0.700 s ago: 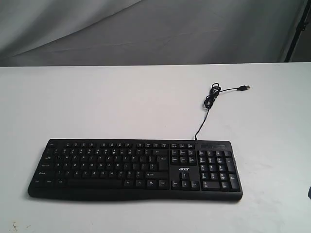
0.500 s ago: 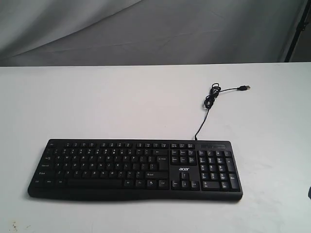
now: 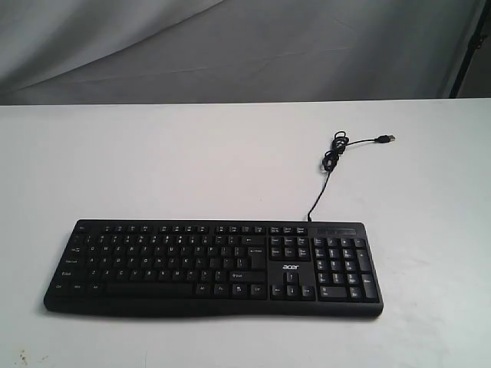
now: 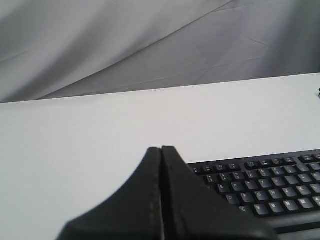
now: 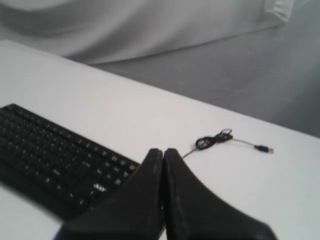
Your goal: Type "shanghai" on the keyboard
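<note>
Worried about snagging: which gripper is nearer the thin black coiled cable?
Right. The right gripper sits off the number-pad end of the wide black plastic keyboard, with the thin black coiled cable just ahead; the left gripper is off the opposite, letter-key end.

In the left wrist view the keyboard [image 4: 270, 190] is running off the picture's edge, and the left jaws are covering one end. In the right wrist view the right jaws are hiding a corner of it and part of the cable [image 5: 212, 141], and we are seeing its legends [image 5: 60, 160] blurring into pale specks. In the exterior view they are proving too small to read.
</note>
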